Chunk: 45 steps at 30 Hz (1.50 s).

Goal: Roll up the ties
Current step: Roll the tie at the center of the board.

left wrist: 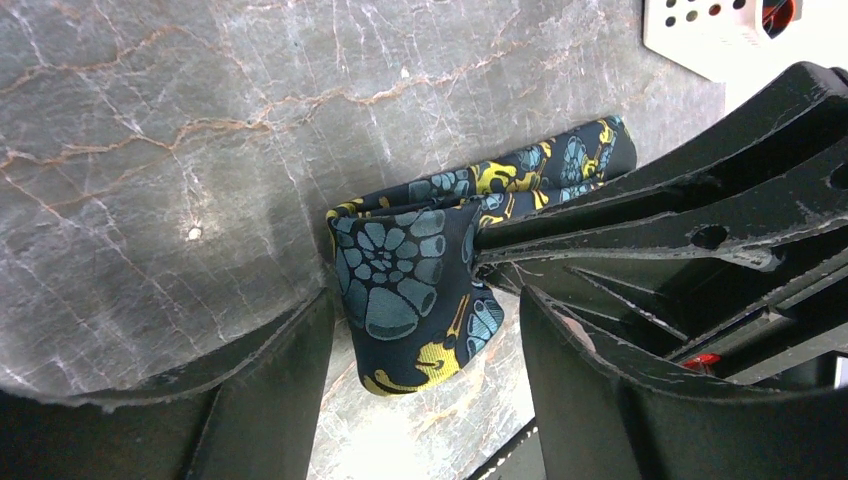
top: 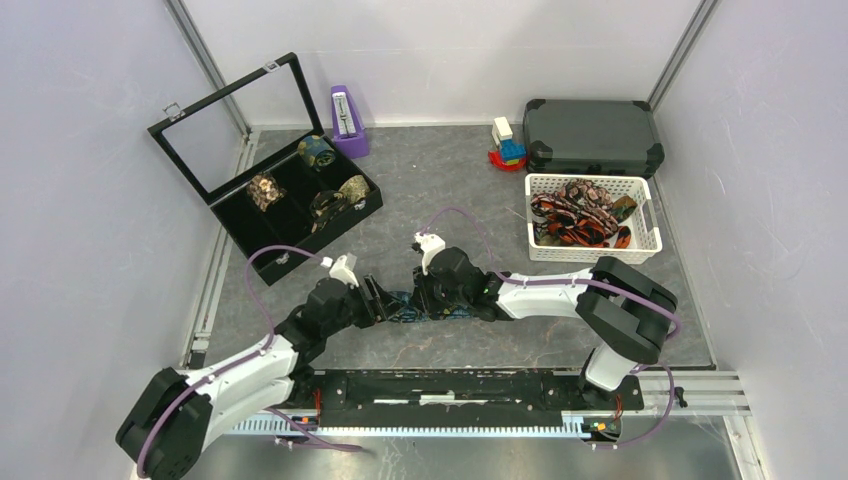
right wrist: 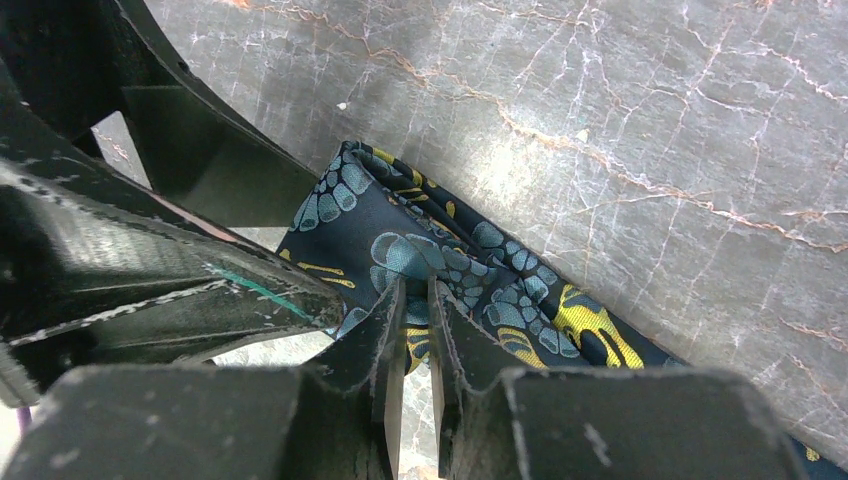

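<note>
Closest to the lens are the black fingers of the right claw, clenched down on a navy paisley tie with just a sliver of fabric showing between them. That tie sits on the grey marbled counter about mid-way between the two arms, folded over at one end into a loose loop, with the rest running flat away from it. The left claw is spread wide and straddles that loop, one finger on each side. I can't really tell if either finger touches the cloth. The right claw's fingers poke into that same gap from the side, so it's crowded in there, and from the top view both wrists cover most of the tie. Further out, a white basket on the right holds loose ties in red-orange and brown. A dark hard case and some coloured blocks sit behind it. On the left, a black box with its lid up has rolled ties in its compartments, and a purple wedge-shaped thing stands just beside it.
</note>
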Tool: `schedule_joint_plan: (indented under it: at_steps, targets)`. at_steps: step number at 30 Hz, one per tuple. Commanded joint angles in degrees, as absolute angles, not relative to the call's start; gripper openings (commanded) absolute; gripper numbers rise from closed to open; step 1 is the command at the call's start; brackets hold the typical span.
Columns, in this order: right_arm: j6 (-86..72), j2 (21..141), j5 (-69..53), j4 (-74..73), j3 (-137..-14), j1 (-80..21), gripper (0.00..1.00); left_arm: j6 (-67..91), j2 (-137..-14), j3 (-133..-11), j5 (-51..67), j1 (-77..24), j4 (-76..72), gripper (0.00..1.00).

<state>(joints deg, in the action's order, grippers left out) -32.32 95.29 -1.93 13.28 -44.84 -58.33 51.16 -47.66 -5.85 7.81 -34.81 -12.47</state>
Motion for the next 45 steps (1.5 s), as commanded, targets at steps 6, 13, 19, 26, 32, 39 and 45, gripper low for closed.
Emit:
schedule_joint_plan:
  at_steps: [6, 13, 19, 26, 32, 39, 45]
  targets:
    - [-32.1, 95.3, -1.4, 12.2, -43.0, -58.0, 0.18, 52.8, -52.3, -3.3, 11.7, -33.8, -23.8, 0.67]
    - [-32.1, 95.7, -1.5, 12.5, -42.5, -58.0, 0.18, 53.4, -57.4, -2.6, 12.8, -33.6, -30.3, 0.64]
    - [-32.2, 95.6, -1.2, 12.8, -41.8, -58.1, 0.18, 56.3, -61.8, -2.2, 13.6, -33.6, -33.7, 0.61]
    - [-32.5, 95.9, -1.4, 13.5, -41.0, -58.0, 0.17, 58.0, -65.4, -1.3, 14.5, -33.6, -39.7, 0.54]
    - [-32.7, 95.9, -1.7, 13.8, -41.0, -58.0, 0.18, 58.2, -69.0, -2.0, 15.3, -33.6, -43.7, 0.35]
    - [-32.1, 94.5, -1.6, 12.6, -41.9, -58.0, 0.20, 54.5, -64.9, -4.7, 12.6, -33.7, -31.7, 0.17]
    - [-31.3, 90.6, -1.1, 10.4, -43.3, -58.0, 0.28, 49.1, -54.4, -9.3, 6.7, -33.9, -10.1, 0.12]
